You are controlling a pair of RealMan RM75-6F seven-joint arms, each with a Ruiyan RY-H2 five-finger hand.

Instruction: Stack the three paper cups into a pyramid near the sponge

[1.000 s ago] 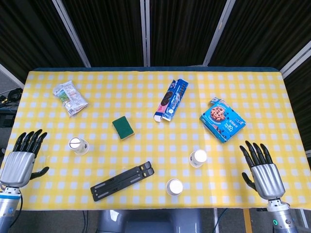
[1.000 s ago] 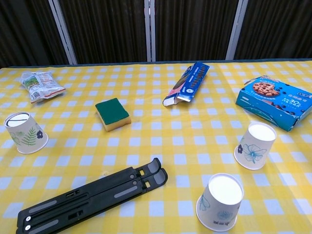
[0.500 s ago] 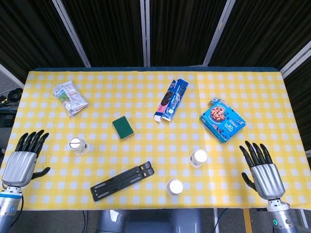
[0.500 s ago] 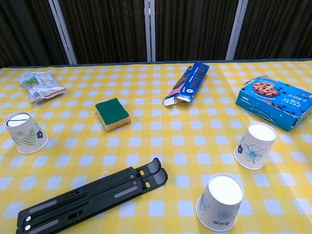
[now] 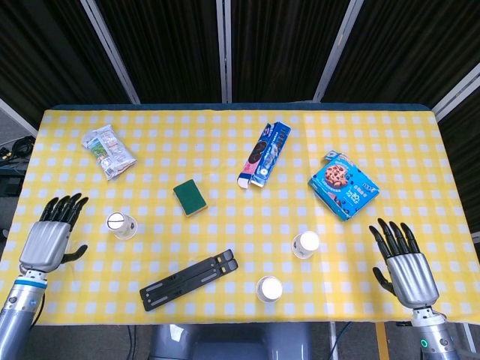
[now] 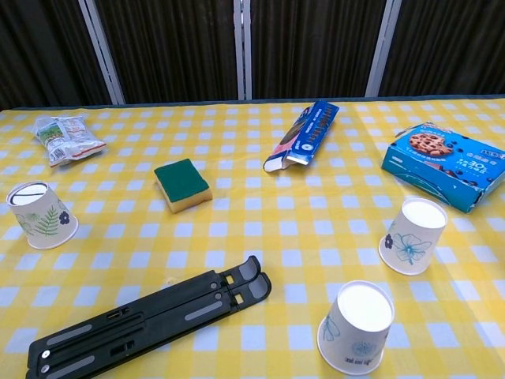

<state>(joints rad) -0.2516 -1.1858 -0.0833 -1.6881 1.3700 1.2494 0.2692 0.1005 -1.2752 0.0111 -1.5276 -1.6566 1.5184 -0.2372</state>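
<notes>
Blue cookie box [image 6: 447, 163] reads "30"; other print stays illegible.

In our chest view neither hand appears. The black folding stand [image 6: 150, 320] runs off the bottom-left corner, and the blue cookie box [image 6: 444, 164] is clipped at the right edge. The silver snack packet's [image 5: 108, 152] print is too small to read.

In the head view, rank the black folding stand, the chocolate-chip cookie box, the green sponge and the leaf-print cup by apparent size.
1. black folding stand, the longest
2. cookie box
3. green sponge
4. leaf-print cup, though sponge and cup look close in this view
</notes>
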